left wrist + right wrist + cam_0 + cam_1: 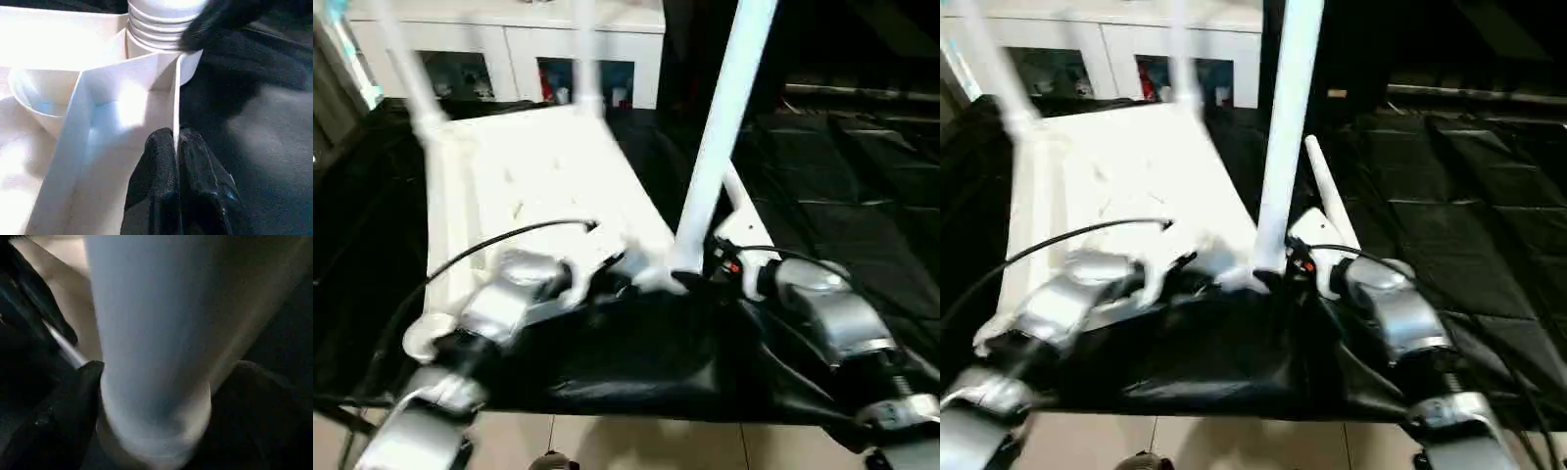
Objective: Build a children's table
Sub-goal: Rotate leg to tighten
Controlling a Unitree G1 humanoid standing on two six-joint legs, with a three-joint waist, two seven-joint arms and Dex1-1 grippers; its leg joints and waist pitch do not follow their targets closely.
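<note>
Tabletop lies underside-up on the black-covered surface — three legs stand in its corner sockets. Left gripper, jaws clenched on a thin rib of the tabletop. Right gripper straddles the near leg at its base — grip uncertain.

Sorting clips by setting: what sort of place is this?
Probably an indoor room set up for assembly work: a white cabinet with glass doors, black sheeting under the tabletop, and tiled floor.

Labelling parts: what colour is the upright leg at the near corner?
White; the upright tubular plastic leg shows best in the left eye view.
</note>
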